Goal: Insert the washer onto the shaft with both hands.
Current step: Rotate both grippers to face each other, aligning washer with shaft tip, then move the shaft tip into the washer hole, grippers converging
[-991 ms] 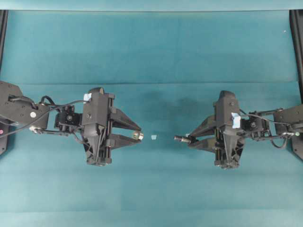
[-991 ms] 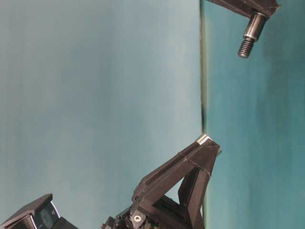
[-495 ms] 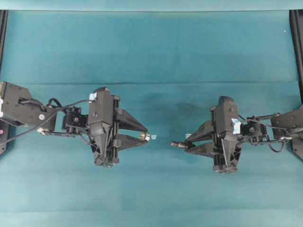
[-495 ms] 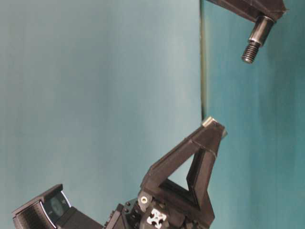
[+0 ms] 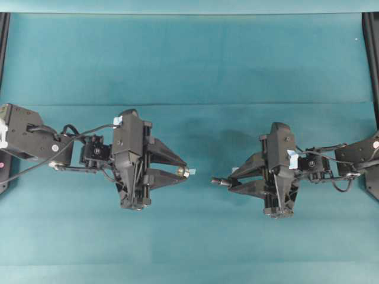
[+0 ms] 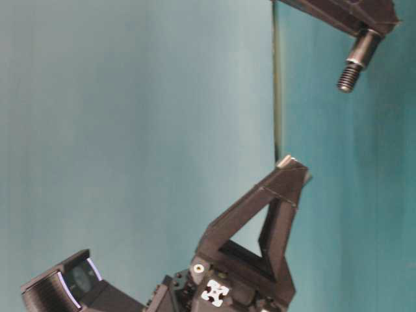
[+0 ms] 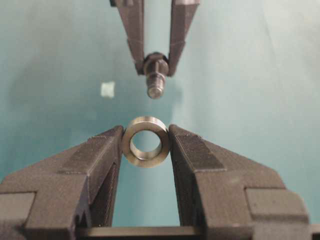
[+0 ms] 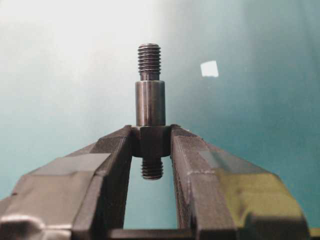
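Left gripper (image 7: 146,145) clamped on small silver-grey metal washer (image 7: 146,141), right gripper (image 8: 151,142) clamped on dark grey stepped metal shaft (image 8: 150,102), threaded tip facing washer, parts apart above teal table (image 5: 195,59)

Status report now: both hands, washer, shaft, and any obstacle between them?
Left hand shut on washer. Right hand shut on shaft. Threaded tip faces the hole, gap remains. Nothing between; tape square off to the side.
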Controlling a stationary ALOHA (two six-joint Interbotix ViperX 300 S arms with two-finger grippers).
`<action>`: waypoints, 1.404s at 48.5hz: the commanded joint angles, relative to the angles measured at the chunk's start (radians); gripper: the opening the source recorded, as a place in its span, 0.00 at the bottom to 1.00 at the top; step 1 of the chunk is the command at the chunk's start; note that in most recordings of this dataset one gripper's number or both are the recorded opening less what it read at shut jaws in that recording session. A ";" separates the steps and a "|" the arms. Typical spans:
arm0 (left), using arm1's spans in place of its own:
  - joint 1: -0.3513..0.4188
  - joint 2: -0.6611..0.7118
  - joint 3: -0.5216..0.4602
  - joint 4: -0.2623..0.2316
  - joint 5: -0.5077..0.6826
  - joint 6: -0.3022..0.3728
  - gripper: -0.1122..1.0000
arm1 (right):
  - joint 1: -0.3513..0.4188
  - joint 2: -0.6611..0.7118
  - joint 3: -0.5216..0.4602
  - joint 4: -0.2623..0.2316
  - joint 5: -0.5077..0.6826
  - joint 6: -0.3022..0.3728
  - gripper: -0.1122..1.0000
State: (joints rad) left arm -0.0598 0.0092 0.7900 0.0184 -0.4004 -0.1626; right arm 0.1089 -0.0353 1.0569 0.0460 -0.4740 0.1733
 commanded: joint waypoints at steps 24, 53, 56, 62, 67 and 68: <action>-0.014 0.055 -0.080 0.002 -0.011 -0.003 0.42 | 0.003 0.002 -0.023 0.003 -0.029 0.011 0.10; -0.015 0.069 -0.094 0.002 -0.011 -0.003 0.42 | 0.003 0.011 -0.040 0.003 -0.058 0.009 0.10; -0.015 0.074 -0.095 0.002 -0.011 -0.003 0.42 | 0.003 0.011 -0.041 0.003 -0.058 0.009 0.10; -0.015 0.081 -0.103 0.002 -0.011 -0.003 0.42 | 0.003 0.012 -0.046 0.003 -0.058 0.009 0.10; -0.014 0.089 -0.110 0.002 -0.011 -0.003 0.42 | 0.003 0.014 -0.049 0.005 -0.060 0.008 0.10; -0.015 0.089 -0.112 0.002 -0.011 -0.003 0.42 | 0.003 0.014 -0.049 0.003 -0.060 0.008 0.10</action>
State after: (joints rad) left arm -0.0736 0.1028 0.6980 0.0184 -0.4004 -0.1641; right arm 0.1089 -0.0153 1.0232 0.0476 -0.5216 0.1733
